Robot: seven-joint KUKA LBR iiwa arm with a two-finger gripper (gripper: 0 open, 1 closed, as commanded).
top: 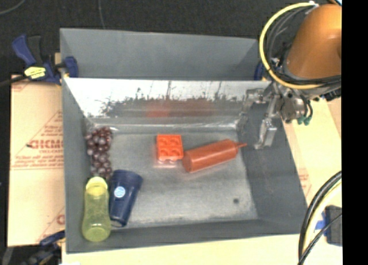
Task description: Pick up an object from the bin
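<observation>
A grey metal bin (275, 196) holds a few loose things. Against its left wall lies a bunch of dark purple plastic grapes (99, 149). Below them, in the near left corner, a translucent yellow plastic bottle (96, 209) lies lengthwise. A dark blue plastic cup (122, 196) lies on its side, touching the bottle's right flank. Near the middle of the floor, toward the far wall, sits a square orange studded toy brick (169, 148). Just to its right, a red-orange plastic squeeze bottle (210, 156) lies tilted, its base near the brick and its thin nozzle pointing toward the right wall. The gripper (265, 134) hangs near the far right corner, over the sloping right wall, just beside that nozzle's tip. Whether it is open or closed cannot be told.
</observation>
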